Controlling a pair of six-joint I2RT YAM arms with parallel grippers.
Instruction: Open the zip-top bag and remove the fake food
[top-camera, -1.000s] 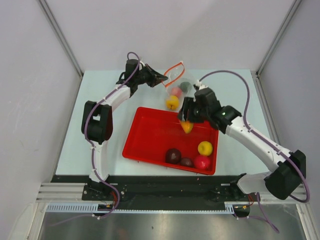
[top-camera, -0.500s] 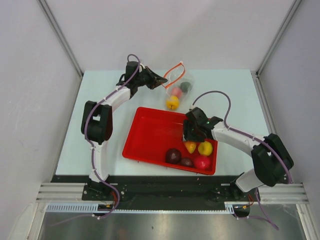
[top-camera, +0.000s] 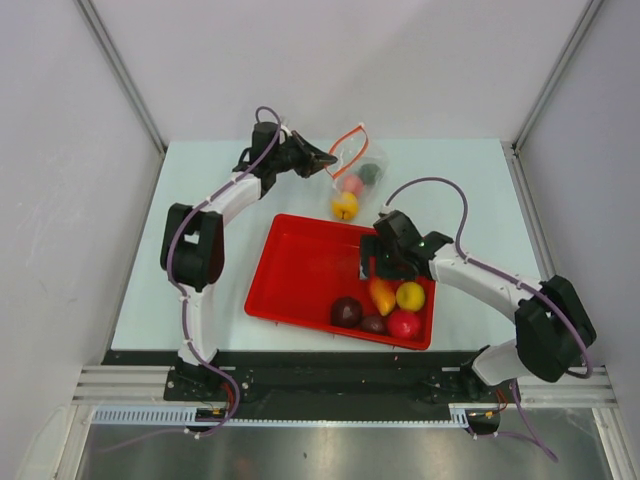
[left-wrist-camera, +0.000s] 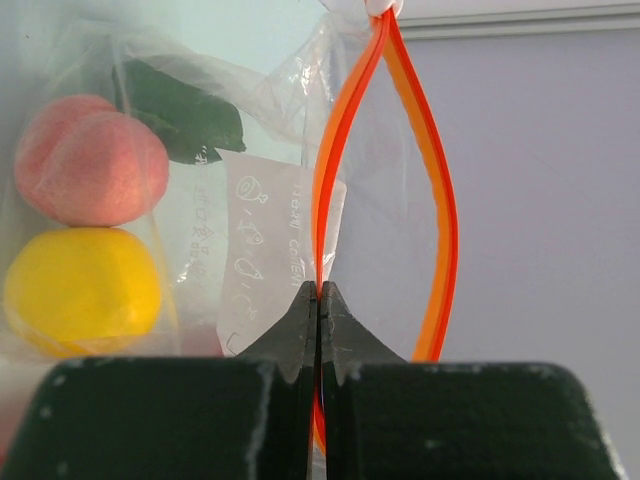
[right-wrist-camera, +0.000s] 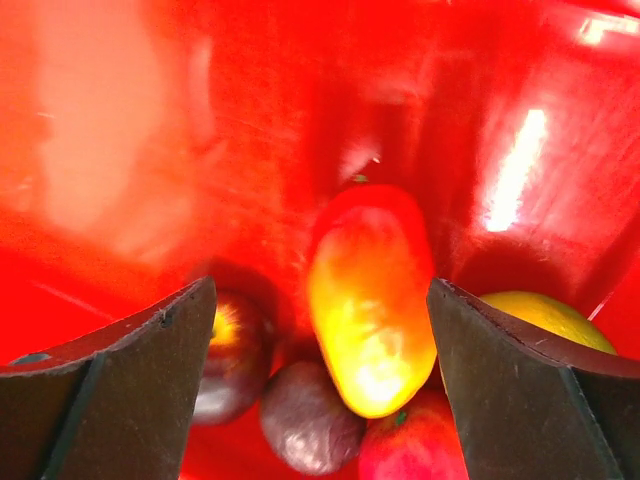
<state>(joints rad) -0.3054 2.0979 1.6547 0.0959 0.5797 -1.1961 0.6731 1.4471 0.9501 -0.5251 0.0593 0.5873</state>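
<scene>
Zip-top bag (top-camera: 356, 172) held open at upper centre as fake food (top-camera: 405, 322) is unloaded into the red tray (top-camera: 300, 268).

One lip of the orange zip strip (left-wrist-camera: 322, 200) is pinched by the fully closed left hand (top-camera: 326, 160), with the bag lying on the surface (top-camera: 200, 210) just beyond the tray. The right hand (top-camera: 377, 268) is spread wide and empty above an orange-yellow piece (right-wrist-camera: 372, 300), which lies free among four others at the tray's lower right. Unloading is judged partly done. Three pieces are seen inside the bag, so a reach back through its mouth is called for next.
</scene>
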